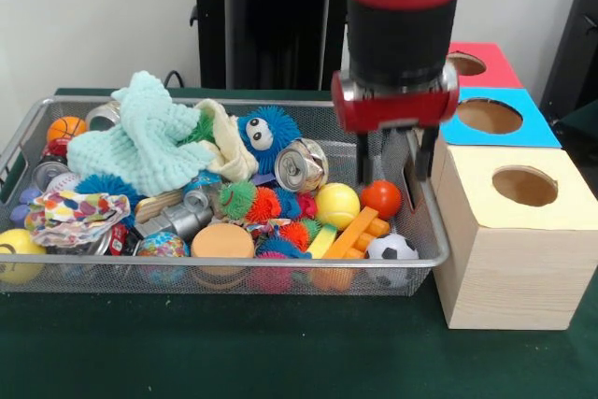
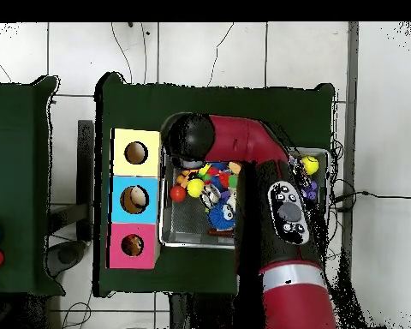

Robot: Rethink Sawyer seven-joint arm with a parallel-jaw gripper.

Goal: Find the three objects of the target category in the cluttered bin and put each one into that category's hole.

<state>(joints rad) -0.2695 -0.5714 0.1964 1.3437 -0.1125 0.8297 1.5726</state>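
The silver mesh bin (image 1: 425,231) holds a heap of toys. The mint-green waffle cloth (image 1: 140,142) lies on top at the back left, with the cream cloth (image 1: 224,142) beside it. The polka-dot cloth (image 1: 75,207) lies at the front left. My gripper (image 1: 388,170) hangs open and empty over the bin's right end, just above an orange-red ball (image 1: 381,198). The yellow-faced box (image 1: 551,231) with its round hole (image 1: 525,186) stands right of the bin. In the overhead view the arm (image 2: 277,214) hides the cloths and the gripper. The yellow box (image 2: 116,152) shows there.
The blue-faced box (image 1: 528,128) and the red-faced box (image 1: 495,63) stand behind the yellow one. Spiky balls (image 1: 266,133), a crushed can (image 1: 301,165), a yellow ball (image 1: 336,205), a small soccer ball (image 1: 391,249) and orange sticks (image 1: 350,231) fill the bin. The black pedestal (image 1: 262,25) is behind.
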